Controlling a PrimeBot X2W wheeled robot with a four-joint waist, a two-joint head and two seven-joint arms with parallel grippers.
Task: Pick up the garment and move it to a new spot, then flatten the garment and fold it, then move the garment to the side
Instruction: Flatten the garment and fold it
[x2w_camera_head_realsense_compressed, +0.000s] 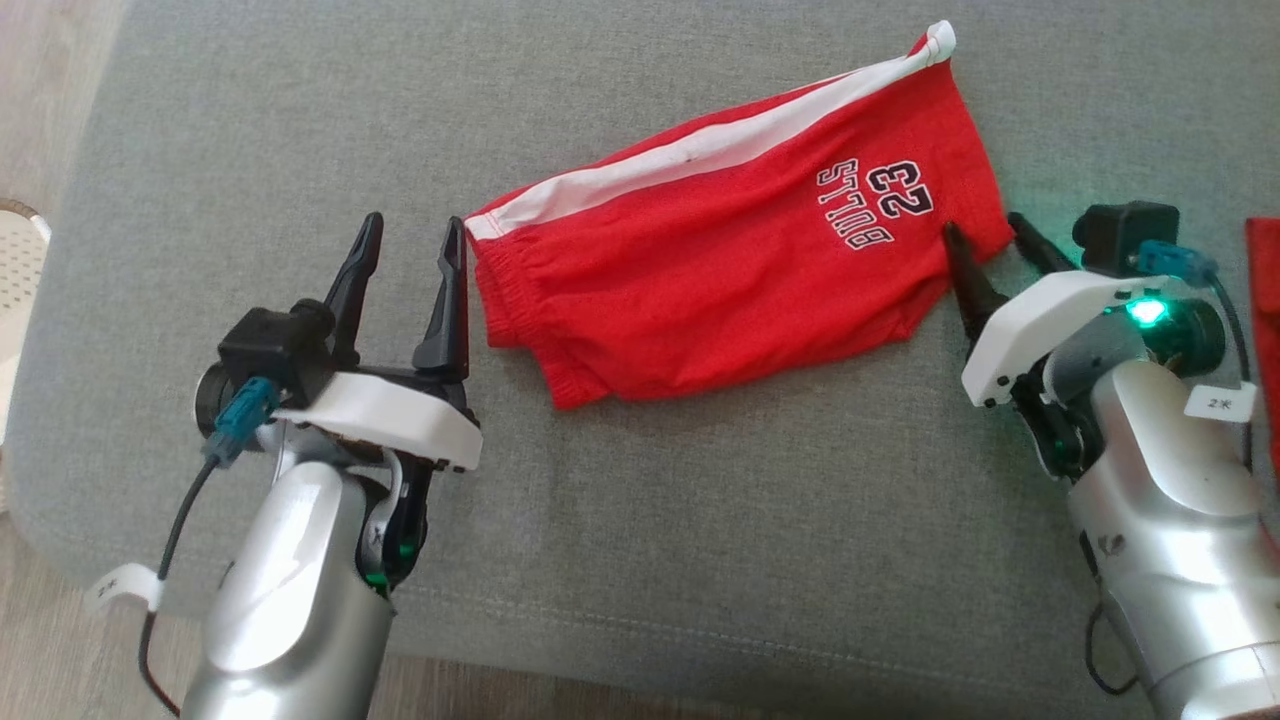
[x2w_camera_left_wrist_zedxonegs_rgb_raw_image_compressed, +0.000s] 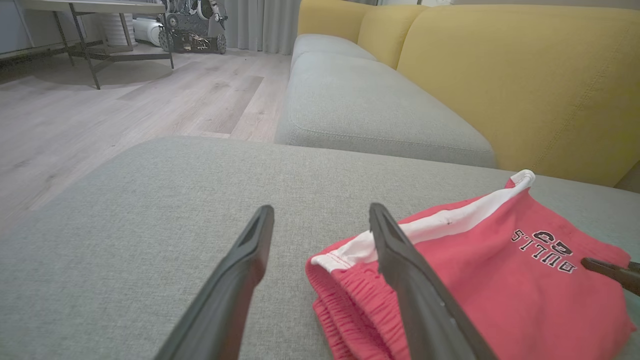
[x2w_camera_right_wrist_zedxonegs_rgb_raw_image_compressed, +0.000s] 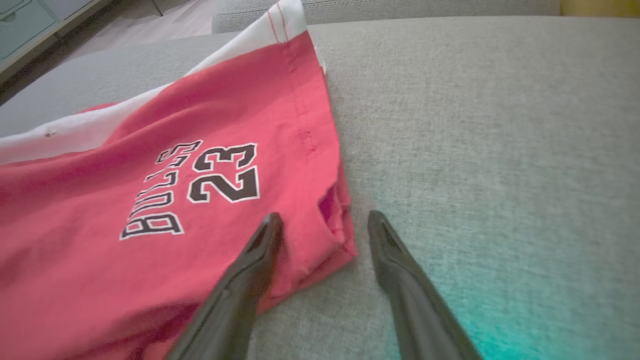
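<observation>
I had the red garment (x2w_camera_head_realsense_compressed: 730, 250) lying doubled over on the grey cushion (x2w_camera_head_realsense_compressed: 700, 520). My left tool (x2w_camera_head_realsense_compressed: 414, 222) stood spread beside its waistband, and my right tool (x2w_camera_head_realsense_compressed: 982, 226) was spread astride its hem corner, ready, I judged, to pinch both ends.

Each arm is clad in a rounded silver forearm shell (x2w_camera_head_realsense_compressed: 290, 590) and capped at the wrist by a white plate (x2w_camera_head_realsense_compressed: 385, 415), and the left gripper (x2w_camera_head_realsense_compressed: 415, 230) and right gripper (x2w_camera_head_realsense_compressed: 982, 226) are each formed of two long, tapered black fingers (x2w_camera_head_realsense_compressed: 447, 300). A black camera block (x2w_camera_head_realsense_compressed: 1125, 232), a teal connector (x2w_camera_head_realsense_compressed: 245, 410) with a thin black cable (x2w_camera_head_realsense_compressed: 180, 520) and a small white tag (x2w_camera_head_realsense_compressed: 1220, 402) are carried on each wrist. A green light (x2w_camera_head_realsense_compressed: 1145, 312) is lit on the right wrist.
</observation>
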